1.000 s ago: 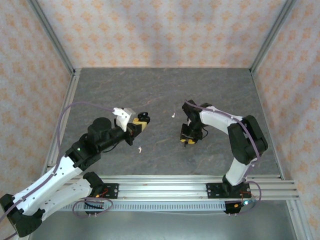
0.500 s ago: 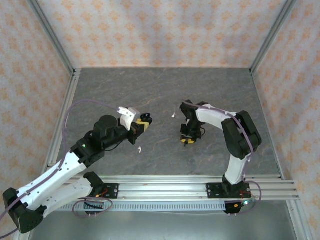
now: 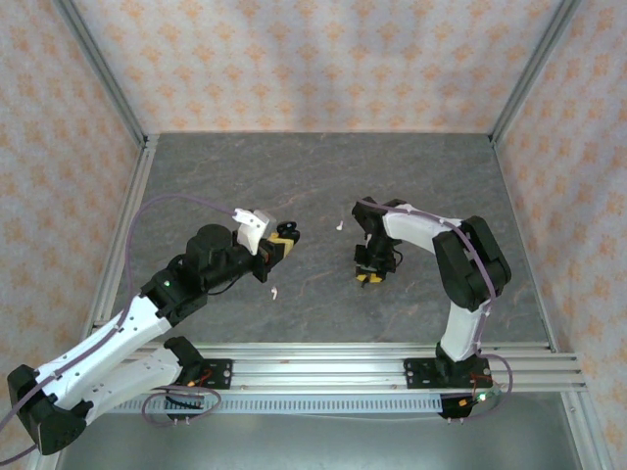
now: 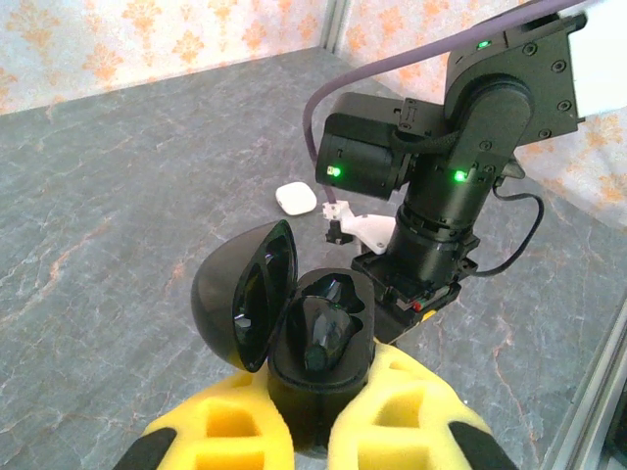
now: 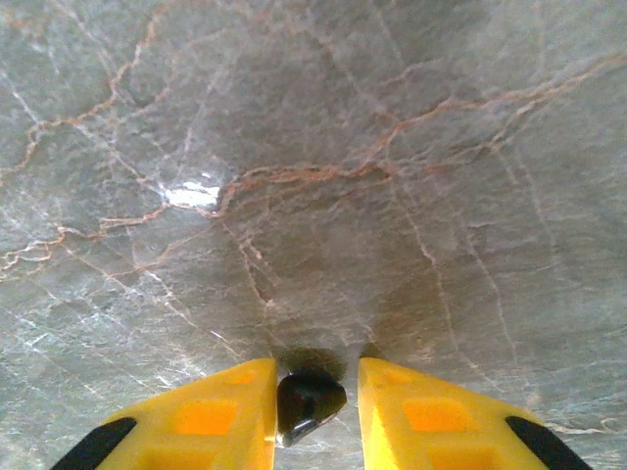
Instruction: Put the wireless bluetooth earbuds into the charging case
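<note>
My left gripper [image 3: 281,241] [image 4: 313,397] is shut on the black charging case [image 4: 294,387], held off the table with its lid [image 4: 235,294] swung open to the left. A black earbud [image 4: 323,333] sits in one well of the case. My right gripper [image 3: 369,277] [image 5: 312,377] points down at the table, its yellow fingers on either side of another black earbud [image 5: 309,401]. That bud rests against the left finger [image 5: 235,411], with a thin gap to the right finger. A white earbud [image 3: 274,292] lies in front of the left gripper.
A second small white piece [image 3: 340,226] [image 4: 295,197] lies on the grey marble table [image 3: 431,176] just behind and left of the right arm. Metal frame posts and patterned walls bound the table. The two grippers are well apart.
The left arm has carried the open case a little to the right, toward the right arm. The right gripper stays over the same spot, its elbow shifted slightly.
</note>
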Robot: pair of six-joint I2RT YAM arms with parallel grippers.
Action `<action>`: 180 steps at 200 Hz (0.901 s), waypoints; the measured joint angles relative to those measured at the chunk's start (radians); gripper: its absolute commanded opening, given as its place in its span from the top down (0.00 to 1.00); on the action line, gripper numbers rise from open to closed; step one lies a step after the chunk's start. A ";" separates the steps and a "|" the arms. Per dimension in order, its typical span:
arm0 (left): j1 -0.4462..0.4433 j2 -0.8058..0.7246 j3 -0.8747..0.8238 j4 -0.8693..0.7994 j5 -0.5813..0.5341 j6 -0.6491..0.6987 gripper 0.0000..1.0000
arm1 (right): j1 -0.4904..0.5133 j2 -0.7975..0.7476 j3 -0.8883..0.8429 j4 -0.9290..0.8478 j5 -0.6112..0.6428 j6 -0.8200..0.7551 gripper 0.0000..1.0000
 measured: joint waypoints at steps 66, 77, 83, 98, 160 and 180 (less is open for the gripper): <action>0.000 -0.002 0.001 0.001 0.000 0.000 1.00 | 0.012 0.004 0.002 -0.012 0.000 0.000 0.71; 0.000 -0.006 0.001 0.001 0.000 -0.001 1.00 | 0.013 0.004 0.002 -0.012 0.000 -0.001 0.73; 0.000 -0.010 0.001 0.001 0.000 -0.001 1.00 | 0.013 0.005 0.002 -0.013 0.000 -0.001 0.74; 0.000 -0.021 0.001 0.001 0.000 -0.001 1.00 | 0.012 0.006 0.002 -0.016 0.002 -0.005 0.77; 0.000 -0.045 0.001 0.000 0.000 -0.001 1.00 | 0.015 -0.002 0.024 -0.029 0.011 -0.009 0.85; 0.000 -0.047 0.001 0.000 0.000 -0.001 1.00 | 0.016 -0.041 0.049 -0.042 0.027 -0.011 0.87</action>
